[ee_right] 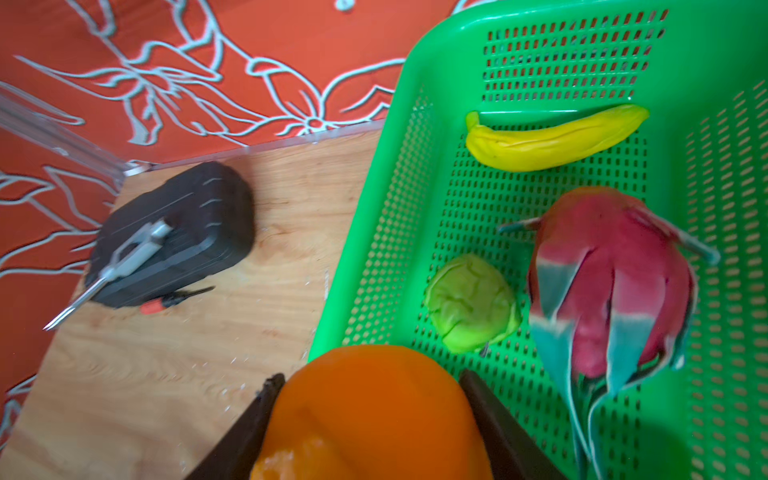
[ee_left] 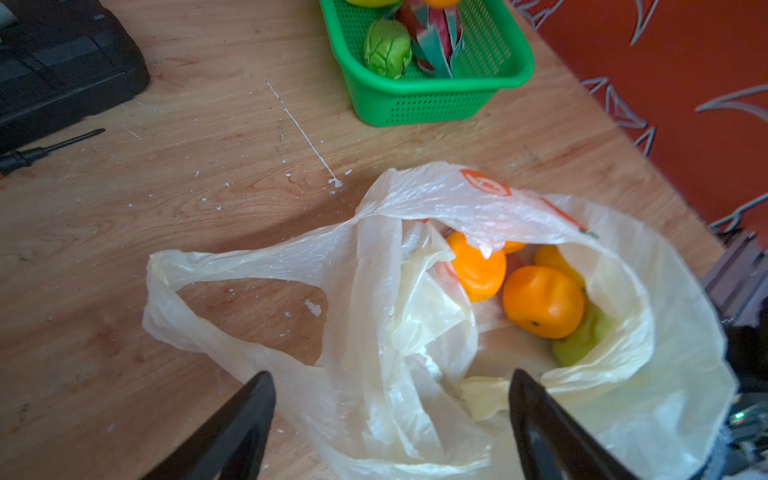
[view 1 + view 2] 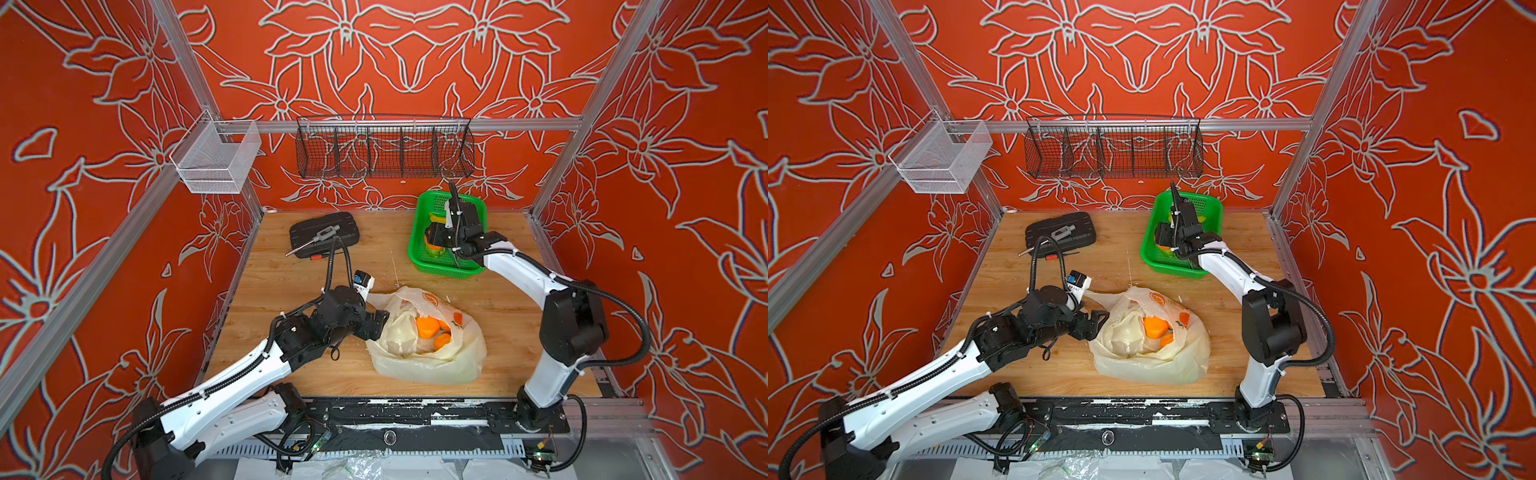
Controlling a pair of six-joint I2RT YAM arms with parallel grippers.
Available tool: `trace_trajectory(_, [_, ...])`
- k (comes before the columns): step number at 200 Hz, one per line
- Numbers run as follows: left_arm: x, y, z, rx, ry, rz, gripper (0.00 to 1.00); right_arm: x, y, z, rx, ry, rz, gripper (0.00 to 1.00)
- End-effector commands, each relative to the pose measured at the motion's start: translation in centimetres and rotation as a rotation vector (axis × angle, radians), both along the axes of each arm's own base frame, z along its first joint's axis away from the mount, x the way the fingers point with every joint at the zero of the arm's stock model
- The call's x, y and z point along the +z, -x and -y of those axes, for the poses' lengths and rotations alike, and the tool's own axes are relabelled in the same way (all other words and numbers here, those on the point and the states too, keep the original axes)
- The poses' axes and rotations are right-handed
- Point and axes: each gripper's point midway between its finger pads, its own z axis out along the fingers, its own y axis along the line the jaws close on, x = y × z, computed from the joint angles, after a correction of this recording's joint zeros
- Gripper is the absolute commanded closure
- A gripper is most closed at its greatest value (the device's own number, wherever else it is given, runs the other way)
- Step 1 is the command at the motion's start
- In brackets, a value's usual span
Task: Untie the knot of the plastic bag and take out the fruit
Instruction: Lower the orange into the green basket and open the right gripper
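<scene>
Orange fruit (image 1: 374, 415) gripped by right end effector (image 1: 370, 376) over basket (image 1: 540, 54); left end effector (image 2: 391, 376) spread wide at bag (image 2: 665, 395).

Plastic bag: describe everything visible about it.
The plastic bag is thin, translucent, pale yellowish film with orange fruit prints, crumpled and slumped on the wooden table. Its mouth gapes open, untied; one handle loop lies flat on the wood. Inside show oranges and a green fruit. The open left gripper hangs over its bunched rim; contact cannot be told.

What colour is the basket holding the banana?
Bright green basket, clearest in the right wrist view.
</scene>
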Motion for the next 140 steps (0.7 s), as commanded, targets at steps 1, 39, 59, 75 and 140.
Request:
trace_trajectory(1, [0.6, 0.1, -0.4, 0.012, 0.012, 0.011, 0.04, -0.4, -2.4, 0.6, -0.013, 0.041, 0.003, 0.45])
trace_trajectory(39, [0.4, 0.0, -0.3, 0.015, 0.017, 0.010, 0.02, -3.1, -6.8, 0.7, -0.034, 0.040, 0.003, 0.44])
trace_trajectory(59, [0.2, 0.1, -0.2, 0.014, 0.023, -0.002, 0.02, -4.3, -8.8, 1.1, -0.069, 0.018, 0.006, 0.45])
trace_trajectory(75, [0.1, 0.3, -0.4, 0.017, 0.030, -0.002, 0.02, -5.5, -10.0, 1.1, -0.097, -0.027, -0.004, 0.45])
trace_trajectory(140, [0.2, 0.7, -1.1, 0.030, 0.039, 0.009, 0.03, -11.4, -12.4, 0.4, -0.121, -0.097, -0.144, 0.38])
